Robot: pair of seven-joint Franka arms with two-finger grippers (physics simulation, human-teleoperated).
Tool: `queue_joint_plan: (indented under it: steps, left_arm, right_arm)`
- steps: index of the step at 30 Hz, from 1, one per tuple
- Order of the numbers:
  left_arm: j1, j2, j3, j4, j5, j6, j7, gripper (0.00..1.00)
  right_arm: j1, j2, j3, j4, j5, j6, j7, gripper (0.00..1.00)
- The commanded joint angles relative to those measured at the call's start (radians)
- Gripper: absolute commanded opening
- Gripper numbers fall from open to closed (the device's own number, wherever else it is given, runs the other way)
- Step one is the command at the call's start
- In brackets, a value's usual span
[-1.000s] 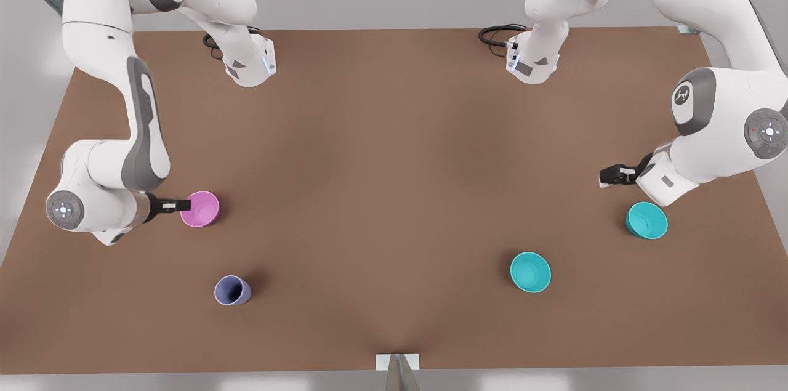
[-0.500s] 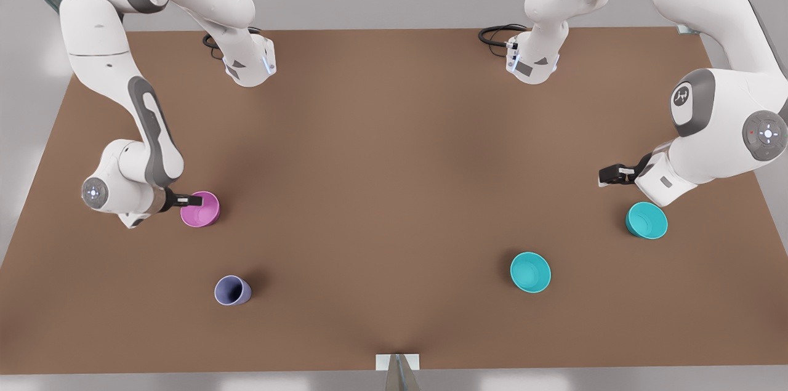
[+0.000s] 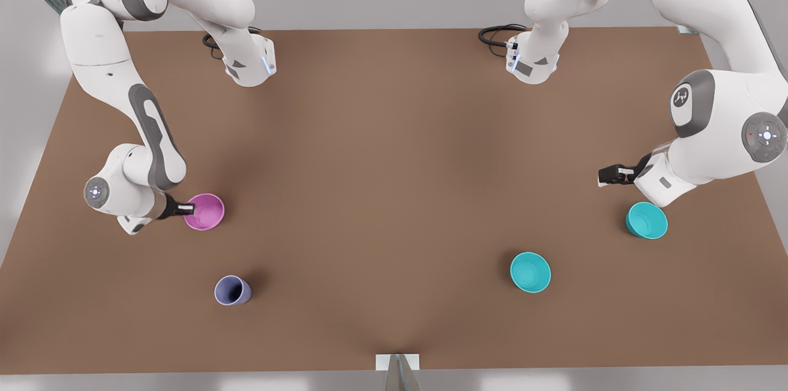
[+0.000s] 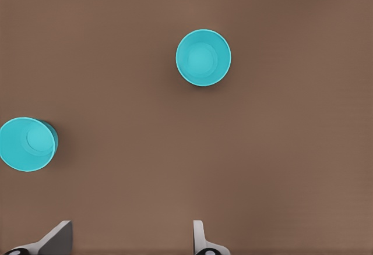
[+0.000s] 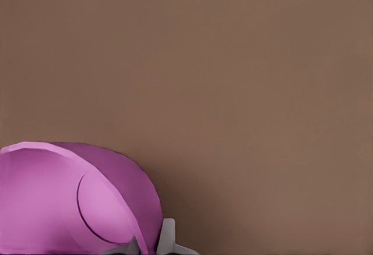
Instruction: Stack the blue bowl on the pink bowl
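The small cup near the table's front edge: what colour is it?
Purplish-blue; the cup shows best in the front view.

No readable text, label, brand name or number is found on anything, a small white emblem is seen on the grey joint cover (image 3: 682, 96) of one arm, not legible as letters

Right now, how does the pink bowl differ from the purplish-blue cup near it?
The pink bowl is wider than the purplish-blue cup. The bowl's rim is gripped by the right pincer; the cup stands free, nothing touching it. The bowl lies nearer the arm bases, the cup nearer the table's front edge. Both are plain, round, with mouths up, on the front view's left.
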Motion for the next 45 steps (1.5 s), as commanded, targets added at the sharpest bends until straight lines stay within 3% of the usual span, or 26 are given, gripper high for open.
queue_joint_plan:
  steps: [1, 5, 7, 9, 12, 15, 19, 24, 25, 26, 32, 34, 37, 39, 40, 42, 45]
  left_arm:
    - [0.0, -0.001, -0.001, 0.0, 0.001, -0.001, 0.0, 1.0]
    - [0.0, -0.001, -0.001, 0.0, 0.001, -0.001, 0.0, 1.0]
    - [0.0, -0.001, -0.001, 0.0, 0.001, -0.001, 0.0, 1.0]
    - [0.0, -0.001, -0.001, 0.0, 0.001, -0.002, 0.0, 1.0]
    - [0.0, -0.001, -0.001, 0.0, 0.001, -0.001, 0.0, 1.0]
    - [0.0, -0.001, -0.001, -0.001, 0.001, -0.013, 0.0, 1.0]
    - [0.0, -0.001, -0.001, -0.001, 0.001, -0.015, -0.001, 1.0]
    - [0.0, 0.002, -0.001, -0.001, 0.001, -0.015, -0.001, 1.0]
    - [0.0, 0.002, -0.001, -0.001, 0.001, -0.015, -0.001, 1.0]
    - [0.0, 0.002, -0.001, -0.001, 0.001, -0.015, -0.001, 1.0]
    - [0.0, 0.008, -0.001, -0.001, 0.001, -0.012, -0.001, 1.0]
    - [-0.003, 0.063, -0.001, 0.0, -0.004, 0.036, -0.001, 1.0]
    - [-0.012, 0.226, -0.001, 0.0, -0.002, 0.249, -0.001, 1.0]
    - [-0.017, 0.336, 0.001, 0.008, -0.001, 0.436, -0.004, 1.0]
    - [-0.02, 0.396, 0.001, 0.01, 0.002, 0.557, -0.009, 1.0]
    - [-0.048, 0.484, 0.012, 0.016, 0.004, 0.702, -0.038, 1.0]
    - [-0.069, 0.612, 0.015, 0.135, 0.005, 0.745, -0.161, 1.0]
  right_arm:
    - [0.0, -0.007, 0.018, 0.002, 0.021, 0.007, -0.031, 0.21]
    - [0.137, -0.088, 0.081, -0.01, 0.317, -0.068, 0.028, 0.21]
    - [0.33, -0.088, 0.079, 0.019, 0.465, -0.054, 0.25, 0.21]
    - [0.506, -0.059, 0.078, 0.1, 0.474, -0.005, 0.531, 0.21]
    - [0.773, 0.125, 0.068, 0.365, 0.463, 0.125, 1.039, 0.21]
    - [0.921, 0.352, 0.048, 0.663, 0.338, 0.128, 1.36, 0.21]
    - [0.988, 0.455, -0.013, 0.742, 0.333, 0.128, 1.392, 0.21]
    - [0.99, 0.496, -0.014, 0.743, 0.31, 0.136, 1.381, 0.21]
    - [0.988, 0.498, -0.014, 0.743, 0.31, 0.136, 1.375, 0.41]
    - [0.99, 0.499, -0.014, 0.743, 0.308, 0.136, 1.375, 1.0]
    - [0.942, 0.384, -0.013, 0.749, 0.318, 0.084, 1.38, 1.0]
    - [0.84, 0.322, -0.014, 0.751, 0.282, -0.085, 1.348, 1.0]
    - [0.527, 0.21, -0.011, 0.754, 0.088, -0.516, 0.751, 1.0]
    - [0.326, 0.155, -0.01, 0.754, -0.095, -0.611, 0.202, 1.0]
    - [0.266, 0.044, -0.011, 0.736, -0.167, -0.62, 0.013, 1.0]
    - [0.273, -0.128, -0.004, 0.73, -0.189, -0.792, 0.033, 1.0]
    - [0.31, -0.194, 0.001, 0.728, -0.187, -0.878, 0.099, 1.0]
